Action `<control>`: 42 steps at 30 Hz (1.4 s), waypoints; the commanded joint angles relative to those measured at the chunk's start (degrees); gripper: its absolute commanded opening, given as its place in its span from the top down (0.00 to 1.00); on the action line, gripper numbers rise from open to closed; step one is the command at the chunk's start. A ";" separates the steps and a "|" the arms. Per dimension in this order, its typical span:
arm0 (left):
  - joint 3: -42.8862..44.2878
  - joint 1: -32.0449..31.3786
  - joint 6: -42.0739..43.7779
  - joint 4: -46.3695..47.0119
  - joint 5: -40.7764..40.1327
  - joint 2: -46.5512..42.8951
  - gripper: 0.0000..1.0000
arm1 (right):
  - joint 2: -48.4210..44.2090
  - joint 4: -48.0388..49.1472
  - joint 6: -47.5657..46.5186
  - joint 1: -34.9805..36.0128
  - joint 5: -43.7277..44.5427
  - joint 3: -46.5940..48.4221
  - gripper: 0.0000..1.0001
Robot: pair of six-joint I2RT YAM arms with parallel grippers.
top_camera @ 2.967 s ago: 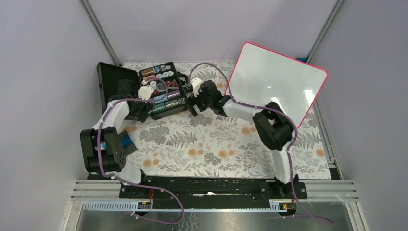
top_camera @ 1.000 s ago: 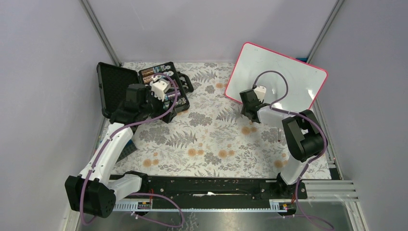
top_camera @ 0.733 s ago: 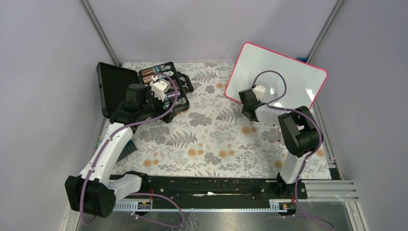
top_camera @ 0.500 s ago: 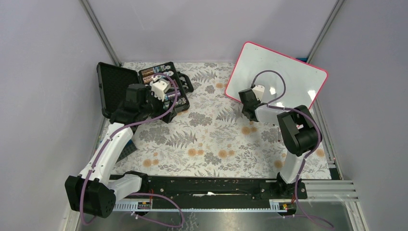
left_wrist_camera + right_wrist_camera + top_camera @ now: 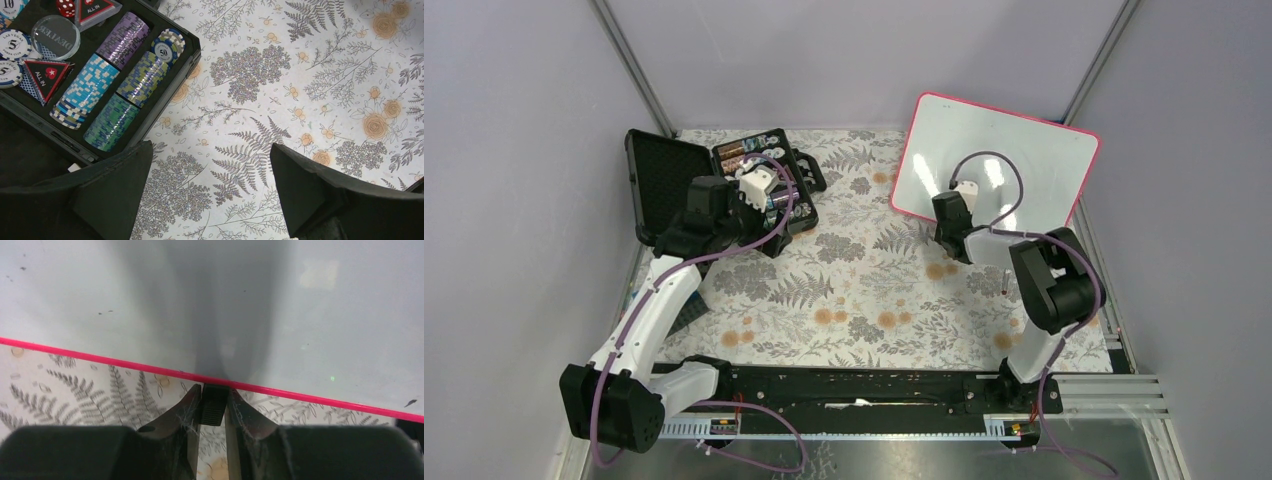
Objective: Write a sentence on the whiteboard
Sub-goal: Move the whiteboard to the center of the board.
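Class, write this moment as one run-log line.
left gripper: open, beside chip case | right gripper: shut on black clip | whiteboard: blank

Whiteboard (image 5: 999, 160) occupies the bench's (image 5: 854, 300) far right corner. Open poker chip case (image 5: 749, 152) sits at far left, its lid (image 5: 656, 175) to the left of the tray, chip rows (image 5: 107, 85) inside the tray. Right fingers (image 5: 192, 407) pinch a clip (image 5: 213, 410) on the whiteboard's near edge. Left fingers (image 5: 120, 195), spread apart, hang over the bench just beside the case's near right corner.
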 commanded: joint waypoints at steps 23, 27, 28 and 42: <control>5.33 -0.14 -3.19 0.04 -0.89 0.77 0.01 | -20.18 2.72 -14.99 17.56 -17.94 -15.19 1.00; 6.39 -0.13 -3.43 -0.70 -0.90 1.07 0.01 | -21.17 -0.28 -13.34 19.88 -19.23 -15.98 1.00; 6.73 -0.14 -3.57 -0.81 -0.83 1.11 0.01 | -21.54 -1.09 -12.77 20.29 -19.57 -16.22 1.00; 10.43 -0.14 -5.88 -2.03 -1.41 -0.18 0.01 | -22.88 -4.66 -10.03 23.07 -29.18 -18.05 1.00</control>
